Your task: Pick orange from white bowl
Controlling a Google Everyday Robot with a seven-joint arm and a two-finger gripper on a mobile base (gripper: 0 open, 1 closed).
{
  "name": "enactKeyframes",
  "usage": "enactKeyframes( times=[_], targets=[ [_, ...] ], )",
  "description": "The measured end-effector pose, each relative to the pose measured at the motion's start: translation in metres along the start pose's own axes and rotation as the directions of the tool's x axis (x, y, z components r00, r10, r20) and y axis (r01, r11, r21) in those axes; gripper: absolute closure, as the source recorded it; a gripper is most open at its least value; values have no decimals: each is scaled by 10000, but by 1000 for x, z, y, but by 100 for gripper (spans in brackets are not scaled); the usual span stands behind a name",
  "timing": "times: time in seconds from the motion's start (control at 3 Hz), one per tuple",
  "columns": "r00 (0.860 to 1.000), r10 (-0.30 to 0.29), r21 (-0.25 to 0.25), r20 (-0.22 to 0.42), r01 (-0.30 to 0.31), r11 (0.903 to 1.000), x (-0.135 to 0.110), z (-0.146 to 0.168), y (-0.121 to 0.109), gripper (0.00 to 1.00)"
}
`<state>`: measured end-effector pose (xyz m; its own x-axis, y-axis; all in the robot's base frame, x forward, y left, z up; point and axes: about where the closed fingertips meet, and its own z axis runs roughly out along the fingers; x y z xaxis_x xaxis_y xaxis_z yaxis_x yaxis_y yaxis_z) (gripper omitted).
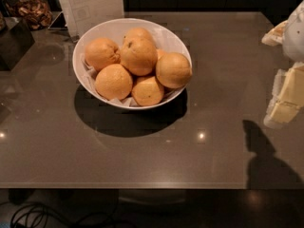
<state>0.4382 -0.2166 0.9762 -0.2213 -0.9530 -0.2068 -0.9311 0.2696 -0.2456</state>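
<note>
The white bowl [95,30] stands on the brown table, left of centre and toward the back. It is lined with white paper and heaped with several oranges. A plain orange [173,70] with no stem mark lies at the right side of the heap, against the rim. The top middle orange [137,56] has a dark stem dot. My gripper [285,101], white and pale yellow, hangs at the right edge of the view above the table. It is well to the right of the bowl and touches nothing.
A white card stand [92,1] is right behind the bowl. A dark box [14,39] and a container of brown snacks [33,11] sit at the back left. The table's front edge [142,186] runs across the bottom, with cables [42,217] on the floor.
</note>
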Motion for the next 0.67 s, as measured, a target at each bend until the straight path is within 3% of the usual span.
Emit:
enactKeyframes(
  times=[0.33,0.67],
  targets=[
    [10000,-25,39,43,25,10000,-2,-1,-1,0],
    [9964,-444,59,729,441,9990,-29,3,-15,0]
  ],
)
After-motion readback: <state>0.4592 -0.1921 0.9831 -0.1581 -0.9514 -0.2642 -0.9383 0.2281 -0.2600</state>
